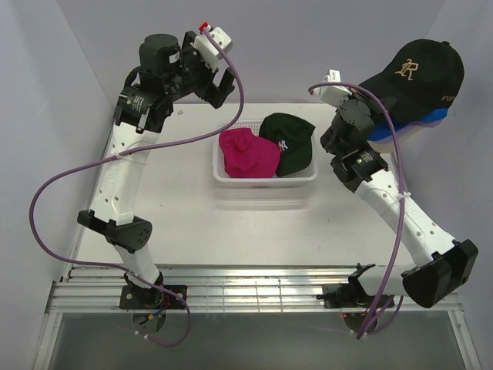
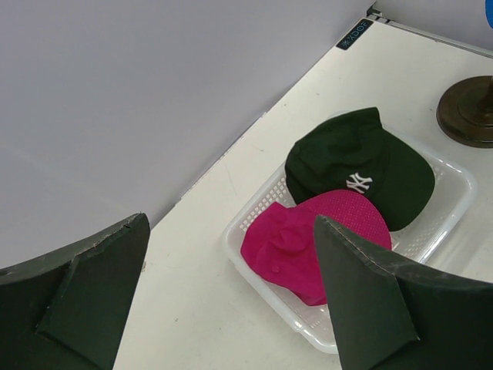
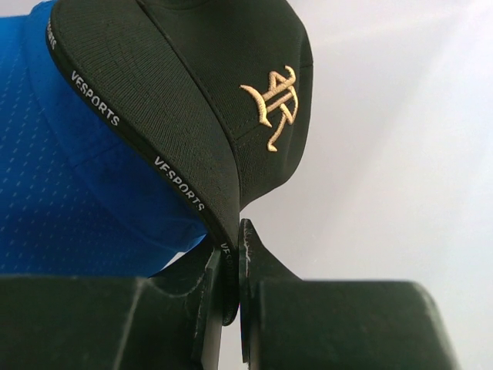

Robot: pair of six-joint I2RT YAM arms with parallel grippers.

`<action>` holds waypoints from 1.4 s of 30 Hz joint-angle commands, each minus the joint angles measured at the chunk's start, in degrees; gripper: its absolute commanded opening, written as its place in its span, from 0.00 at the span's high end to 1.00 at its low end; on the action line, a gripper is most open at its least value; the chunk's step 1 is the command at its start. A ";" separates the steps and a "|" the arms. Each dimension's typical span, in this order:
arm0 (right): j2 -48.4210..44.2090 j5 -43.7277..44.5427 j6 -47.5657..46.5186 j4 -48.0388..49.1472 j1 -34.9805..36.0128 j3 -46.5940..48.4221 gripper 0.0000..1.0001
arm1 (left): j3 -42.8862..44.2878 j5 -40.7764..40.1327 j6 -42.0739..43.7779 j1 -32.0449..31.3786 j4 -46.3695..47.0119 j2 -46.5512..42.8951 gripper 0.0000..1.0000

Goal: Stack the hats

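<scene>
A black cap with a gold emblem (image 1: 420,73) (image 3: 231,85) tops a bright blue cap (image 1: 435,119) (image 3: 69,193) at the far right. My right gripper (image 3: 231,262) is shut on the black cap's brim edge. A magenta cap (image 1: 246,154) (image 2: 308,247) and a dark green cap with a white NY (image 1: 289,139) (image 2: 358,166) lie side by side in the white mesh basket (image 1: 266,181) (image 2: 273,300). My left gripper (image 1: 219,86) (image 2: 231,222) hangs open and holds nothing, high above the table at the back left of the basket.
A round brown stand base (image 2: 470,112) sits on the table beyond the basket, under the stacked caps. Grey walls close in the table on the left, back and right. Purple cables loop beside both arms.
</scene>
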 commanded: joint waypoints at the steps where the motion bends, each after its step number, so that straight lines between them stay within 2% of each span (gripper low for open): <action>1: -1.51 4.52 -0.34 0.72 0.80 -1.53 0.92 | 0.15 1.38 -0.48 0.10 -0.41 -2.57 0.02; 6: -2.56 5.49 4.23 -5.96 0.79 -1.19 0.92 | -0.47 1.38 -0.13 0.10 -0.67 -2.66 0.02; 19: -2.30 6.72 4.06 -6.15 0.79 -1.97 0.92 | -1.87 3.66 -0.66 0.10 -0.76 -2.57 0.02; 22: -2.30 7.16 2.40 -2.30 1.06 -2.33 0.80 | -1.88 4.46 -1.18 0.10 -0.76 -2.05 0.02; 23: -2.39 7.25 1.61 -1.06 1.15 -2.67 0.70 | -1.79 4.98 -1.36 0.10 -0.76 -1.96 0.02; 25: -2.91 7.34 0.29 1.57 1.50 -3.12 0.62 | -1.61 5.25 -1.63 0.10 -0.59 -1.52 0.02; 26: -3.00 7.34 -0.24 2.20 1.58 -3.12 0.55 | -1.61 5.69 -1.71 0.10 -0.58 -1.43 0.02; 31: -3.79 7.69 -0.60 3.61 3.43 -2.77 0.42 | -1.70 6.48 -1.98 0.01 -0.50 -0.99 0.02; 34: -4.14 8.13 -0.42 4.23 5.18 -3.64 0.29 | -1.79 7.27 -2.33 0.01 -0.41 -0.82 0.02; 35: -4.41 8.30 -0.42 4.23 6.41 -3.91 0.24 | -1.87 7.45 -2.42 0.01 -0.41 -0.73 0.02; 36: -4.50 8.30 -0.25 4.14 7.12 -4.08 0.10 | -1.88 7.62 -2.42 -0.08 -0.41 -0.73 0.02; 37: -4.67 8.48 -0.07 3.97 7.82 -4.35 0.02 | -1.96 7.89 -2.42 -0.08 -0.32 -0.73 0.02; 38: -4.85 8.39 0.10 3.88 9.22 -4.44 0.09 | -2.05 7.89 -2.42 -0.08 -0.23 -0.64 0.02; 42: -6.08 7.69 3.87 -0.77 12.04 -4.35 0.11 | -2.67 8.06 -2.42 -0.34 0.29 -0.46 0.02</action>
